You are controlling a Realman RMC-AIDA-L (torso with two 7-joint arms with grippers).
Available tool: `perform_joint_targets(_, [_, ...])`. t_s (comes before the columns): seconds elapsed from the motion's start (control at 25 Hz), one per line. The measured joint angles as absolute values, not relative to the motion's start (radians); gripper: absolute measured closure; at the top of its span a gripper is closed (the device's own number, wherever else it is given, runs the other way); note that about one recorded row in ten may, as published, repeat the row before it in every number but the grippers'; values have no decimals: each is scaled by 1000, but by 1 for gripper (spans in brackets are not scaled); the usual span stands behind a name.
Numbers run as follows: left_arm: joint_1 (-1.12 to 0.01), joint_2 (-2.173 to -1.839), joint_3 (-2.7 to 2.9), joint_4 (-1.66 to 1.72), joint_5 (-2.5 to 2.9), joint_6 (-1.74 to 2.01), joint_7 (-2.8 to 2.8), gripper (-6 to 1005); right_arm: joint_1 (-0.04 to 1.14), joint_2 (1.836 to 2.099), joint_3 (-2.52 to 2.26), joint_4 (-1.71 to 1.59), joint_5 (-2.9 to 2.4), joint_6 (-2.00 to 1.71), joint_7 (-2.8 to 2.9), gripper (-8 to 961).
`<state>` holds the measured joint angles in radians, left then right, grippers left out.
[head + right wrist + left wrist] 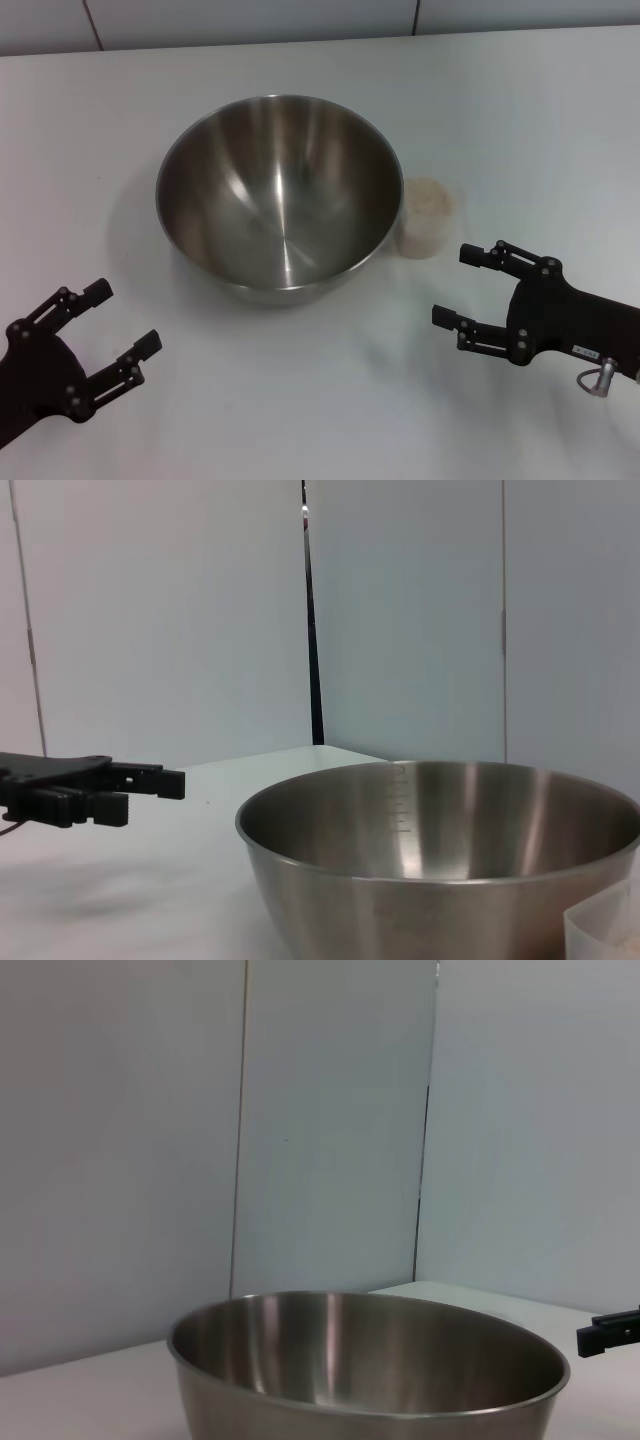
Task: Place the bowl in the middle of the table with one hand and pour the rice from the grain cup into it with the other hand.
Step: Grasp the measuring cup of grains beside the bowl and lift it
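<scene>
The steel bowl (280, 192) stands upright on the white table (520, 120), near its middle; its inside shows no rice. It also shows in the left wrist view (365, 1370) and the right wrist view (440, 865). The clear grain cup (425, 217) stands upright just right of the bowl, almost touching it, with pale rice (428, 198) inside; its rim shows in the right wrist view (605, 925). My left gripper (108, 318) is open and empty at the front left. My right gripper (465, 284) is open and empty, just in front of and right of the cup.
A pale panelled wall (250, 20) runs behind the table's far edge. The right gripper's tip (610, 1332) shows in the left wrist view, and the left gripper (90, 785) shows in the right wrist view.
</scene>
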<state>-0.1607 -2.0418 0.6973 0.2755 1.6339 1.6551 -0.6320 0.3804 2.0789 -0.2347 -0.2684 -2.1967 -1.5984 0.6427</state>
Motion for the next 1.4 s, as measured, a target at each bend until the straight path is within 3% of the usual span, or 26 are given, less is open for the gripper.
perform_joint_targets(0.48, [-169, -2031, 695, 273, 1635, 1670, -639, 183, 361, 2081, -233, -225, -2151, -1597, 627, 133])
perform_joint_targets(0.92, [-164, -2036, 694, 271, 1629, 1677, -645, 182, 243, 2088, -231, 175, -1626, -1511, 167, 136])
perform_joint_targets(1.4, [-158, -2035, 690, 271, 1626, 1698, -647, 182, 310, 2089, -234, 257, -1468, -1367, 21, 142])
